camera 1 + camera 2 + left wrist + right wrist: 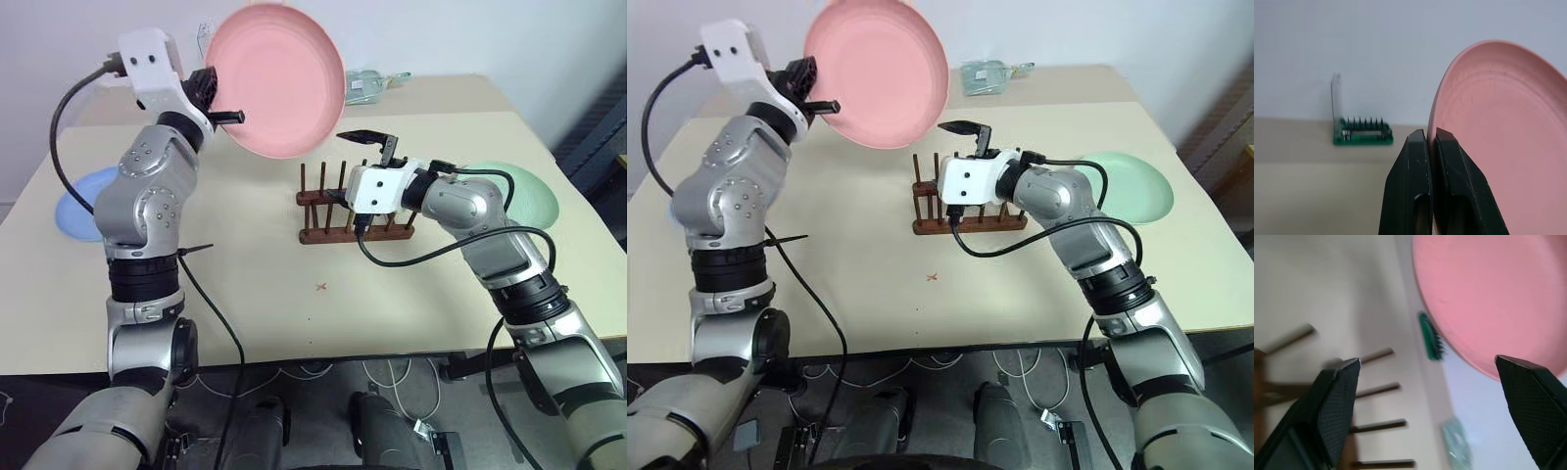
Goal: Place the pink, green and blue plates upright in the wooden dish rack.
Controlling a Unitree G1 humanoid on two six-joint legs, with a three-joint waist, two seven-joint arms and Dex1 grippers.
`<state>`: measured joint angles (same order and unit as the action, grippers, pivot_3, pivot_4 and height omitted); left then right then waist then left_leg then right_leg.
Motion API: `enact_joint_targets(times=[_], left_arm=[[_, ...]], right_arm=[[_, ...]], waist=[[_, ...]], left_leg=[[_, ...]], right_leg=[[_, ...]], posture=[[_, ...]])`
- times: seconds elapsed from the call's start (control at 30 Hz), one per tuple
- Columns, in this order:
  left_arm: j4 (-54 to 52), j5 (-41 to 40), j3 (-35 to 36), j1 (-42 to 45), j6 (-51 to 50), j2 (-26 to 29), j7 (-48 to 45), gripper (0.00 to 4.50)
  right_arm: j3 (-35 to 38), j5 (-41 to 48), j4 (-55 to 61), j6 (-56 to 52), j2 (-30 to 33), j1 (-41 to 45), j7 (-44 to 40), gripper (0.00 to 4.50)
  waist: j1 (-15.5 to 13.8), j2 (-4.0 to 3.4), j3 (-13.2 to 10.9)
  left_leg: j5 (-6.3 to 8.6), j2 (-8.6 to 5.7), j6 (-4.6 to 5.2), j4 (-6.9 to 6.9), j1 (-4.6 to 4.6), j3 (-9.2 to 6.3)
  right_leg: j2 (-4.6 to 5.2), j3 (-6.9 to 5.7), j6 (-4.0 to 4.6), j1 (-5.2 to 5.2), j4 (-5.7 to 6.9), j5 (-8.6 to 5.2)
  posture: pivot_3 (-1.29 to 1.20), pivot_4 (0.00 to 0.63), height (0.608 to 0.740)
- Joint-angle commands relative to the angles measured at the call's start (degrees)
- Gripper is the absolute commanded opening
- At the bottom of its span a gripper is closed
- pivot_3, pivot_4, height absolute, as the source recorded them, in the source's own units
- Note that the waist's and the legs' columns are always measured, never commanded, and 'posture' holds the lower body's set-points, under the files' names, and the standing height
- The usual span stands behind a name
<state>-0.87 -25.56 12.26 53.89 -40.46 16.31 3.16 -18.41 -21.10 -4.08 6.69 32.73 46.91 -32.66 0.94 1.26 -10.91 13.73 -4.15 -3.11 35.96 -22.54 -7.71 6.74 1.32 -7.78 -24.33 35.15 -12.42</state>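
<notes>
With the left gripper (227, 115) clamped on the big round pink plastic plate's (277, 78) rim and the right gripper's (364, 137) fingers wide apart, the plate needed handing over to the right gripper.

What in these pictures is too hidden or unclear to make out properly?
- Blue plate: in the left eye view, mostly hidden behind the left arm.
- Green plate: partly covered by the right arm.
- Wooden dish rack: its right end hidden behind the right gripper.
- Right wrist view: the rack's pegs blurred.
</notes>
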Motion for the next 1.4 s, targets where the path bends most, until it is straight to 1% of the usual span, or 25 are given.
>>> enact_joint_targets(times=[0.03,0.23,0.27,0.33,0.4,0.53,0.57,0.6,0.7,0.77,0.8,0.87,0.93,1.03,1.1,1.13,1.17,1.23,1.27,1.33,1.4], left_arm=[[-4.6,-0.3,-0.7,2.4,-2.6,-1.3,1.0,0.00],[-7.6,0.2,-1.7,2.0,-5.3,-4.2,1.8,0.00],[-8.0,0.2,-1.9,1.9,-5.7,-4.8,2.0,0.00],[-8.5,0.0,-1.8,1.7,-6.1,-5.8,2.3,0.00],[-8.8,-0.1,-1.6,1.6,-6.5,-6.3,2.3,0.00],[-8.9,0.0,-1.4,1.6,-7.0,-6.7,2.0,0.00],[-8.9,0.0,-1.4,1.7,-7.0,-6.8,2.0,0.00],[-8.8,-0.5,-1.1,1.7,-7.1,-7.2,1.7,0.00],[-8.8,-1.7,-0.1,1.7,-6.4,-8.4,1.0,0.98],[-9.2,-2.3,0.8,1.7,-5.3,-9.1,0.6,2.05],[-9.2,-2.4,1.8,2.2,-3.3,-9.1,0.3,2.48],[-8.8,-1.6,3.6,3.4,1.0,-8.1,-0.1,3.59],[-6.5,-1.4,6.4,4.2,3.5,-5.8,-0.1,4.44],[-3.7,1.6,5.4,2.1,4.8,-0.4,-2.6,4.44],[-3.5,1.5,4.1,-1.4,5.6,2.6,-7.4,4.44],[-3.8,1.7,2.4,-3.8,6.1,4.7,-11.2,4.44],[-4.1,2.0,1.2,-5.4,6.5,6.0,-13.8,4.44],[-6.4,3.7,-3.4,-12.5,10.9,11.2,-23.8,4.44],[-7.2,3.5,-4.3,-15.4,12.2,12.9,-27.4,4.44],[-8.1,0.1,-3.4,-19.4,11.8,13.9,-31.9,4.44],[-8.8,-1.5,-3.4,-23.0,11.8,14.9,-35.9,4.44]], right_arm=[[0.2,-4.3,-0.1,2.9,-1.1,2.7,4.3,4.48],[-1.6,-8.7,-2.9,5.5,-2.0,2.8,6.3,4.48],[-1.9,-9.6,-3.6,5.9,-2.1,2.9,6.8,4.24],[-2.0,-10.8,-4.6,6.6,-2.2,2.9,7.5,3.58],[-1.8,-11.6,-5.3,7.0,-2.0,2.8,8.2,2.63],[-1.4,-13.0,-5.9,7.4,-1.6,2.7,9.6,0.49],[-1.3,-13.2,-5.8,7.5,-1.5,2.6,9.9,0.06],[-1.2,-13.9,-5.7,7.5,-1.4,2.5,10.5,0.06],[-1.1,-15.6,-5.2,7.7,-0.9,2.0,11.7,0.00],[-0.8,-15.9,-4.9,7.9,-0.5,1.6,11.9,0.00],[-0.4,-16.0,-4.6,7.8,0.0,1.3,12.2,0.00],[1.1,-15.6,-4.3,7.3,1.2,0.8,12.5,0.00],[4.6,-11.4,-3.7,5.2,1.8,0.1,11.6,0.00],[11.2,-0.8,-0.1,0.7,1.1,-1.4,6.9,0.00],[16.0,8.5,4.3,-3.8,0.7,-2.8,2.5,0.00],[19.0,15.1,7.1,-8.2,-0.4,-3.5,0.2,0.00],[21.1,19.7,9.2,-11.5,-1.0,-4.0,-1.3,0.00],[25.9,31.6,14.9,-21.7,-1.2,-5.2,-5.3,0.00],[28.2,37.3,17.3,-27.4,-1.4,-5.6,-6.0,0.00],[32.5,48.3,21.0,-37.0,-1.6,-6.3,-6.3,0.00],[36.3,57.4,23.1,-45.0,-2.5,-6.8,-4.4,0.00]], waist=[[0.0,0.00,0.0],[0.0,0.00,0.0],[0.0,0.00,0.0],[0.0,0.00,0.0],[0.0,0.00,0.0],[0.1,0.00,0.0],[0.1,0.00,0.0],[0.1,0.00,0.0],[-0.1,0.00,0.0],[-0.1,0.01,0.0],[-0.1,0.01,0.0],[-0.1,0.01,0.0],[0.0,0.01,0.0],[0.2,-0.01,0.0],[0.2,-0.02,0.0],[0.1,-0.03,0.0],[0.1,-0.03,0.0],[0.1,-0.03,0.0],[0.2,-0.04,0.0],[0.1,-0.06,0.0],[-0.1,-0.06,0.0]], left_leg=[[0.00,-0.01,0.00,0.01,-0.01,0.00],[0.00,-0.01,0.00,0.01,0.00,0.02],[0.00,-0.01,0.00,0.01,0.00,0.02],[0.00,-0.01,-0.01,0.02,0.00,0.02],[-0.01,-0.01,-0.01,0.02,0.00,0.03],[-0.01,0.00,-0.02,0.02,0.01,0.03],[-0.01,0.00,-0.02,0.02,0.01,0.03],[-0.01,0.00,-0.02,0.02,0.01,0.03],[-0.01,-0.01,-0.02,0.03,0.00,0.04],[-0.02,-0.02,-0.02,0.05,-0.01,0.04],[-0.01,-0.02,-0.02,0.06,-0.01,0.04],[-0.02,-0.01,-0.03,0.05,0.00,0.04],[-0.02,-0.01,-0.03,0.05,0.00,0.04],[-0.02,0.01,-0.02,0.00,0.04,0.07],[-0.01,0.01,-0.01,-0.01,0.05,0.08],[-0.01,0.00,-0.01,0.00,0.05,0.08],[-0.01,0.01,0.00,0.00,0.05,0.08],[0.01,0.00,0.04,0.03,0.04,0.06],[0.02,0.01,0.05,0.03,0.04,0.06],[0.15,0.02,0.27,0.02,0.04,0.03],[0.19,0.05,0.35,0.03,0.04,-0.02]], right_leg=[[0.00,0.01,0.00,0.00,0.00,0.00],[0.00,0.03,0.01,0.01,-0.01,0.00],[-0.01,0.02,0.01,0.01,0.00,0.01],[-0.01,0.03,0.01,0.01,0.00,0.01],[-0.01,0.04,0.01,0.01,-0.01,0.01],[-0.02,0.04,0.02,0.01,0.00,0.01],[-0.02,0.05,0.01,0.01,0.00,0.01],[-0.02,0.05,0.02,0.01,0.00,0.01],[-0.02,0.05,0.02,0.02,-0.01,0.01],[-0.02,0.06,0.02,0.03,-0.02,0.01],[-0.02,0.06,0.01,0.04,-0.03,0.01],[-0.02,0.06,0.02,0.03,-0.03,0.01],[-0.03,0.06,0.02,0.03,-0.02,0.01],[-0.04,0.08,0.03,0.03,-0.01,0.01],[-0.04,0.09,0.03,0.03,-0.01,0.01],[-0.04,0.09,0.02,0.05,-0.01,0.02],[-0.03,0.09,0.02,0.07,-0.01,0.02],[-0.04,0.09,0.03,0.08,0.01,0.02],[-0.03,0.09,0.04,0.09,0.00,0.02],[-0.03,0.09,0.06,0.08,0.01,0.02],[-0.04,0.08,0.12,0.08,0.01,0.05]], posture=[[0.00,0.150,0.740],[0.00,0.150,0.740],[0.00,0.150,0.740],[0.00,0.150,0.740],[0.00,0.150,0.740],[0.00,0.150,0.740],[0.00,0.150,0.740],[0.00,0.150,0.740],[0.00,0.150,0.740],[0.00,0.150,0.740],[0.00,0.150,0.740],[0.00,0.150,0.740],[0.00,0.150,0.740],[0.00,0.150,0.740],[0.00,0.150,0.740],[0.00,0.150,0.740],[0.00,0.150,0.740],[0.00,0.150,0.740],[0.00,0.150,0.740],[0.00,0.150,0.740],[0.00,0.150,0.740]])
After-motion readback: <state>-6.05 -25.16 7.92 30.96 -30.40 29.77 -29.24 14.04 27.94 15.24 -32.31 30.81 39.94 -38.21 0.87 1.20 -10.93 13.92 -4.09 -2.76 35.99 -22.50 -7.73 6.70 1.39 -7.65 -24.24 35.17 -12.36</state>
